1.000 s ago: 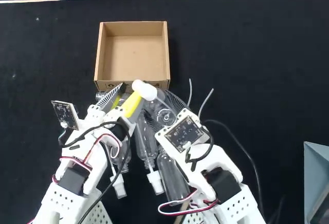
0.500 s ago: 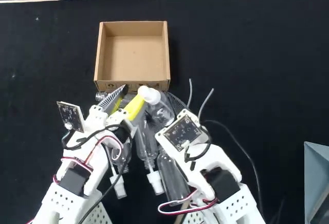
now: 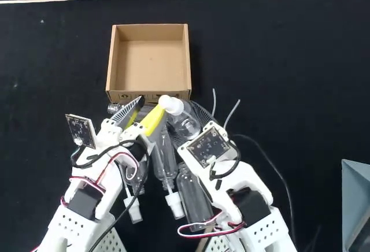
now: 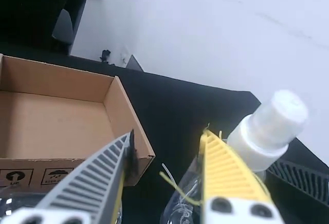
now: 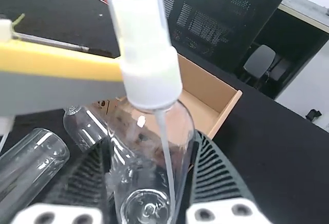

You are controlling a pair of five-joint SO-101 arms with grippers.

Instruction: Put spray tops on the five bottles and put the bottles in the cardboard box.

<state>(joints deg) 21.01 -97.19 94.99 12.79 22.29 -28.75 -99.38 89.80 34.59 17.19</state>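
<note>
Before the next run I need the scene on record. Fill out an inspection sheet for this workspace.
Surface: black table covering, flat.
Job's things: brown cardboard box, open, no bottles inside; upright clear plastic bottle wearing a white spray top; more clear bottles lying between the arms.
Clutter: two thin white tubes near the box.
Grippers: left gripper open, its yellow finger alongside the spray top; right gripper shut on the upright bottle.
Cables: black cable on the table.
Surroundings: grey object at the right edge.
</note>
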